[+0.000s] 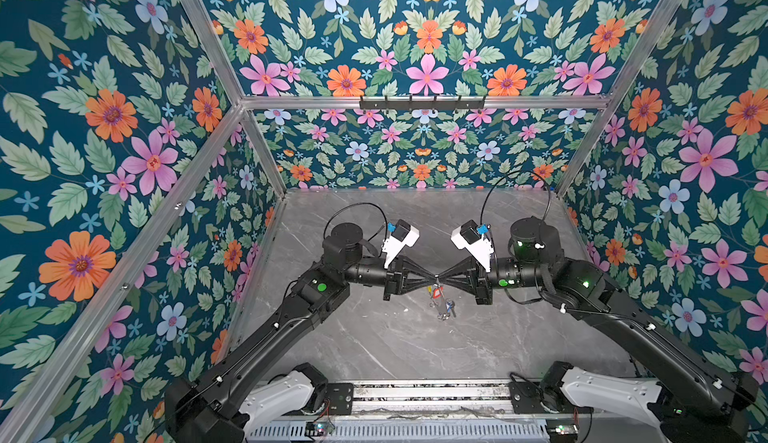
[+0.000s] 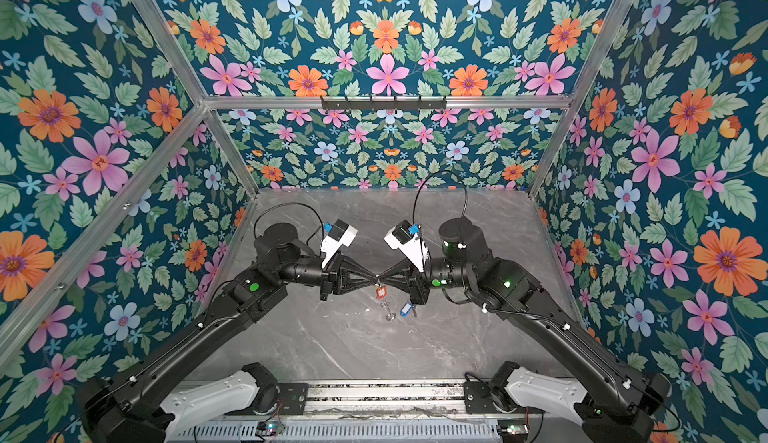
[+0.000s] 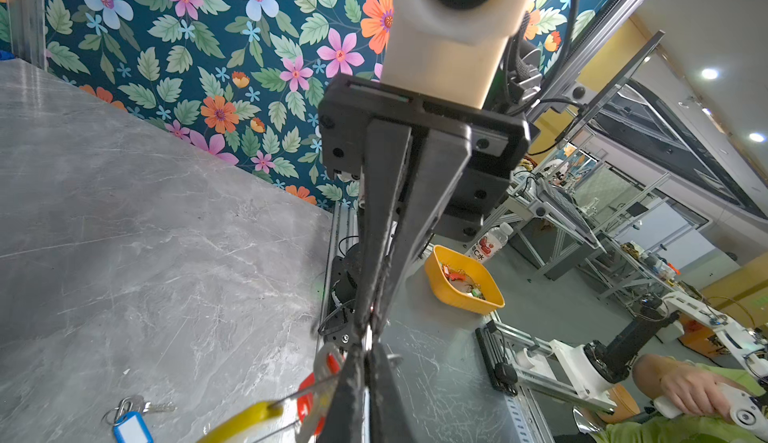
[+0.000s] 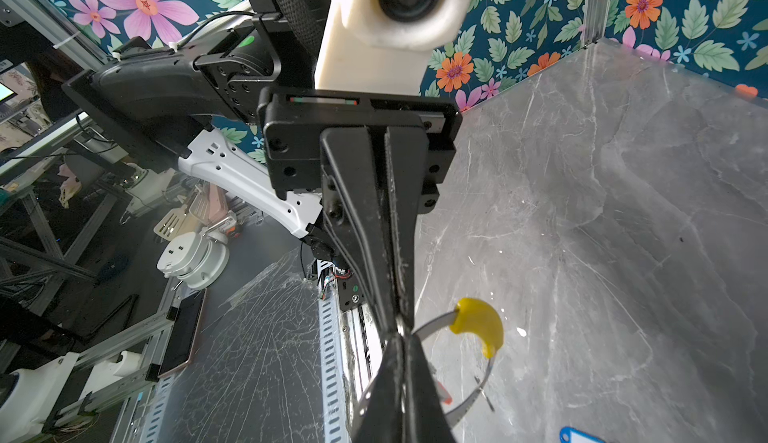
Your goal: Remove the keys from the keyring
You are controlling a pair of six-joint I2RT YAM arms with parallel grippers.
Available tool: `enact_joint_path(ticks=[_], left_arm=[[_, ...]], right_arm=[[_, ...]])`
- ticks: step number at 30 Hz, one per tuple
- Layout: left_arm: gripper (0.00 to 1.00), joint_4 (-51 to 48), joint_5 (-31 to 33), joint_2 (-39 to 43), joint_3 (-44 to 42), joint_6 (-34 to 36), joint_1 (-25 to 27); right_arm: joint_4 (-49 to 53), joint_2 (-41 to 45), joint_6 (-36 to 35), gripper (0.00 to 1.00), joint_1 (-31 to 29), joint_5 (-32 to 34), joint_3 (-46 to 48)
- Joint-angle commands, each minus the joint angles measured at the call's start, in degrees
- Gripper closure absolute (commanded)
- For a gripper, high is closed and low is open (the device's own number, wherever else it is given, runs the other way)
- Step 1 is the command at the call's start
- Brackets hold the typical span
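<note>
Keyring (image 4: 436, 320): thin silver hoop, raised off the bench (image 1: 374, 349) over its middle, hanging between two gripper tips. Yellow sleeve (image 4: 482, 326) covers part of the arc.

Left gripper (image 1: 430, 281): arm reaches in level from the left edge; jaws together, pinching the hoop's wire.

Right gripper (image 1: 444, 274): arm reaches in level from the right edge, tip to tip with the left one; jaws together on the same stretch of wire.

Red-tagged key (image 2: 381, 292): dangles below the meeting tips.

Blue-tagged key (image 2: 407, 309): lies flat on the bench, just front of the grippers, apart from the hoop.

Obstruction: the closed fingers hide the gripped wire.

Yellow bin (image 3: 461, 283): beyond the bench's front edge, small items inside.
</note>
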State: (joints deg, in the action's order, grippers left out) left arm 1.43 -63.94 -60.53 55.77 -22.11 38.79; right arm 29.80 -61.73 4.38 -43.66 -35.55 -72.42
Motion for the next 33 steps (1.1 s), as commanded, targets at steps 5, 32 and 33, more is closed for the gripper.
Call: enact_joint_path(ticks=[5,32,33], left_arm=[[1.0,1.0,5.4,1.4,-0.5,2.0,0.6],[1.0,42.7,22.4,12.7,-19.3,-6.1,1.1],[1.0,45.9,21.8,12.5,-20.1,-7.0,1.1]], right_arm=[[-2.6,-0.5,0.6,1.0,0.0,0.6,-0.9],[-26.9,7.9,-2.8,0.43,-11.0,23.0,14.0],[-27.9,8.2,-2.7,0.43,-11.1,22.5,14.1]])
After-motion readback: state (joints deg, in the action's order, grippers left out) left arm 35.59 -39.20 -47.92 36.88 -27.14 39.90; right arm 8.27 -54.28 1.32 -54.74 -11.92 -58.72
